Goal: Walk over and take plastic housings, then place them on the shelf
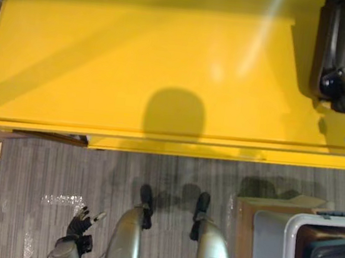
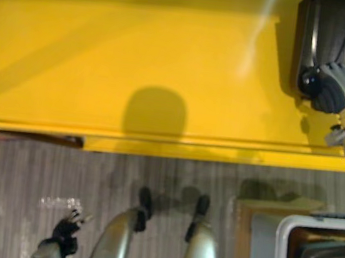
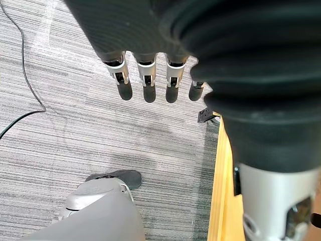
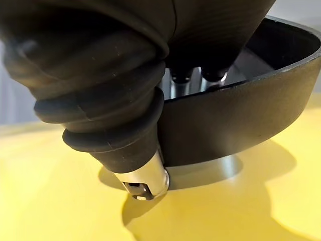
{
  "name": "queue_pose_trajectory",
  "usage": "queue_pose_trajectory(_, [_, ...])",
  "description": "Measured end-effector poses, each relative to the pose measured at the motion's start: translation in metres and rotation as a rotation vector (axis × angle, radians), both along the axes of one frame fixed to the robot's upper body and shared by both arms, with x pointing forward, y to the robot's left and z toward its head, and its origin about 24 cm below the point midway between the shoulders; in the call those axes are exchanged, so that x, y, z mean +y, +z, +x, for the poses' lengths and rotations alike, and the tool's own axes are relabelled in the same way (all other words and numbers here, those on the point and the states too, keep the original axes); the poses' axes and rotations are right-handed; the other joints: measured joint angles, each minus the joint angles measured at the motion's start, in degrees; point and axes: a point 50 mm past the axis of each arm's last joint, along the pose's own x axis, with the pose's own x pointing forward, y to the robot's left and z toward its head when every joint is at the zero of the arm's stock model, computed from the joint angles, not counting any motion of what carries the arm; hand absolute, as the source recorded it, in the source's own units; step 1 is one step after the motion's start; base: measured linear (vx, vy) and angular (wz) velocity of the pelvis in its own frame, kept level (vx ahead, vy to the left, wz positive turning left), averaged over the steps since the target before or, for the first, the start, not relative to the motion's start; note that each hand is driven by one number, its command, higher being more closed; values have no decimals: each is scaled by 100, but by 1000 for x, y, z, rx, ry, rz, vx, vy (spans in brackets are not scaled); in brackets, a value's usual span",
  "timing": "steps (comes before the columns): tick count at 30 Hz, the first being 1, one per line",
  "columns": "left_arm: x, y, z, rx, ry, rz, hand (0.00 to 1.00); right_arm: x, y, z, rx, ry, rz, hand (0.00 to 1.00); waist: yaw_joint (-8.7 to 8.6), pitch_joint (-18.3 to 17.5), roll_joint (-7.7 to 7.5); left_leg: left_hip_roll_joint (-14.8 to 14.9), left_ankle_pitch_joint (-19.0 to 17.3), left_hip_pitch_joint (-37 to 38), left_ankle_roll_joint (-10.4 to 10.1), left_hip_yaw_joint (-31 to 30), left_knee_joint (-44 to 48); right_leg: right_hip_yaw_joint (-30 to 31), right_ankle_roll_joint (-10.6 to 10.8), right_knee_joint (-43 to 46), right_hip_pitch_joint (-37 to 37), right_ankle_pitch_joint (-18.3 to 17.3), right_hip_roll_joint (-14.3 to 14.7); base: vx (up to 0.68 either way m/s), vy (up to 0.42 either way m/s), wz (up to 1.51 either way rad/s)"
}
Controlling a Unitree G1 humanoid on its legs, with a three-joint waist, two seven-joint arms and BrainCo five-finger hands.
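1. My left hand (image 1: 79, 226) hangs low over the floor (image 1: 17, 211), fingers straight, holding nothing.
2. Yellow shelf (image 1: 137, 55): no writing legible.
3. Black plastic housing (image 2: 336, 29) sits on shelf's right end. My right hand (image 2: 332, 85) pinches its wall, fingers (image 4: 213, 74) inside, thumb outside. Prob. light, stiff, smooth, so slippery; the rim wall is the best hold. No label readable.

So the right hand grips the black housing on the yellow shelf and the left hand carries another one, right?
Not quite. The left hand carries nothing: the left wrist view shows its fingers straight above the floor. The right hand does grip the black housing on the yellow shelf.
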Motion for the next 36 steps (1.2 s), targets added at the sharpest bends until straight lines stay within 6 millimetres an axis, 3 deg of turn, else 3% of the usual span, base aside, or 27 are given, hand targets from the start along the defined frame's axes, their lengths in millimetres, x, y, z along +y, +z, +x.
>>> queue_pose_trajectory(18, [-1, 2, 5, -13, -3, -2, 0, -5, 9, 2, 1, -30, 74, 0, 46, 5, 9, -7, -2, -5, 0, -18, 27, -26, -9, 74, -14, -30, -14, 0, 0, 0])
queue_pose_trajectory(27, [-8, 0, 6, -22, -1, -19, 0, -7, 5, -3, -113, -8, 90, 0, 54, 11, 20, -20, -2, -12, 0, -14, 19, -22, -4, 96, -33, -38, -38, 0, 0, 0])
queue_pose_trajectory(30, [-8, 1, 7, -31, 4, -21, 0, -6, 2, -19, -194, 26, 70, 0, 44, 12, 20, -22, -2, 9, 0, -11, -5, -21, -2, 93, -24, -41, -39, 0, 0, 0])
queue_pose_trajectory(34, [-7, 2, 3, -46, 29, -34, 0, 0, 15, -63, -458, 91, 28, 0, -65, 11, -39, -33, -7, 322, -8, 14, -144, -29, 0, -18, 285, -42, -30, 20, 6, -3])
queue_pose_trajectory(36, [-4, 1, -3, -35, 41, -32, 0, -2, 14, -80, -590, 98, 69, 0, -176, -71, -180, -29, -27, 457, -33, 46, -200, -9, 30, -84, 403, -79, -15, 42, 4, -9])
